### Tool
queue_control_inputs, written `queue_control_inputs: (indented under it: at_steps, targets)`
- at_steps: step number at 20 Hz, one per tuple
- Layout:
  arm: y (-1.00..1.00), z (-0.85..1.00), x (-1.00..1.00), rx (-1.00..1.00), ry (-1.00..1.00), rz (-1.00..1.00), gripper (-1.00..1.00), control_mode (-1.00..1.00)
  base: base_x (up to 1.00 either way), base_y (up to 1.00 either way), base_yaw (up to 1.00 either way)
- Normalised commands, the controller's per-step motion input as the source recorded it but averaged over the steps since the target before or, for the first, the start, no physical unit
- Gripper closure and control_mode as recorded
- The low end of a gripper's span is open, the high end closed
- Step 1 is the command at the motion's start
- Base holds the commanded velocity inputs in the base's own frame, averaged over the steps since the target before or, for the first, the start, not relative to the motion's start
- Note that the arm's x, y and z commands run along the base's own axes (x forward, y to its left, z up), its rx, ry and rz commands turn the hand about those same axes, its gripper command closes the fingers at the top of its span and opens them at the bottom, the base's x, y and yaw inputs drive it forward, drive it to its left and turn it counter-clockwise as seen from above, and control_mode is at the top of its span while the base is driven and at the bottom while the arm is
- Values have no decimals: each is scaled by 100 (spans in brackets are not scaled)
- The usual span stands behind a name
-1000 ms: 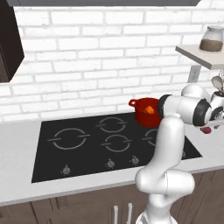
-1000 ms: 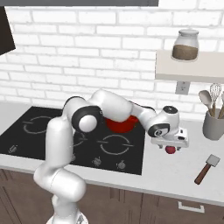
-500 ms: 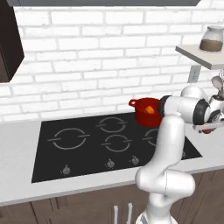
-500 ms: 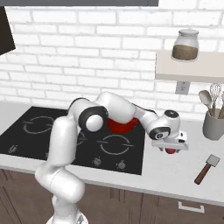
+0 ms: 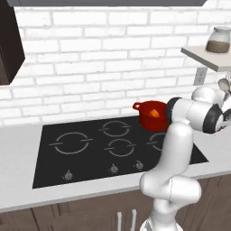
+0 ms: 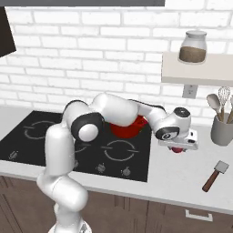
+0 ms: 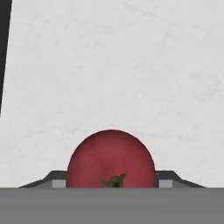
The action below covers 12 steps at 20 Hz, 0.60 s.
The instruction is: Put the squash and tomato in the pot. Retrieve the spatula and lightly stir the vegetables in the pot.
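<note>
**potwatcher:** Where's the tomato (image 7: 111, 158) relative to the gripper (image 6: 178, 146)?

**simkitchen_dan:** Right between the fingers, in the air above the white counter (image 6: 182, 175) just right of the cooktop (image 5: 113, 146). It's round, so no long axis to worry about. Jaws sit either side of it, and they're actually clamped.

**potwatcher:** And the pot (image 5: 151, 116)?

**simkitchen_dan:** On the back right burner, something orange inside, probably the squash (image 5: 154, 113).

- I see open counter (image 6: 182, 170) right of the cooktop (image 6: 68, 150); passage free toward the front edge
- Spatula (image 6: 215, 175) lies front right; grey utensil holder (image 6: 222, 129) stands behind it by the wall
- Shelf (image 6: 198, 73) with jar (image 6: 192, 46) overhangs that corner; headroom limited beneath
- Pot (image 5: 152, 115) sits on the back right burner; its mouth stands open above
</note>
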Motion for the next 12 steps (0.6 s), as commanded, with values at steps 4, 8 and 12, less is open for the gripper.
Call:
queue_control_inputs:
  at_steps: [4, 8, 12]
  targets:
    - [74, 99, -35, 0, -23, 5, 100, -100, 0, 0, 0]
    - [100, 97, 3, 0, -16, 0, 100, -100, 0, 0, 0]
    - [100, 100, 9, 0, -13, 0, 100, -100, 0, 0, 0]
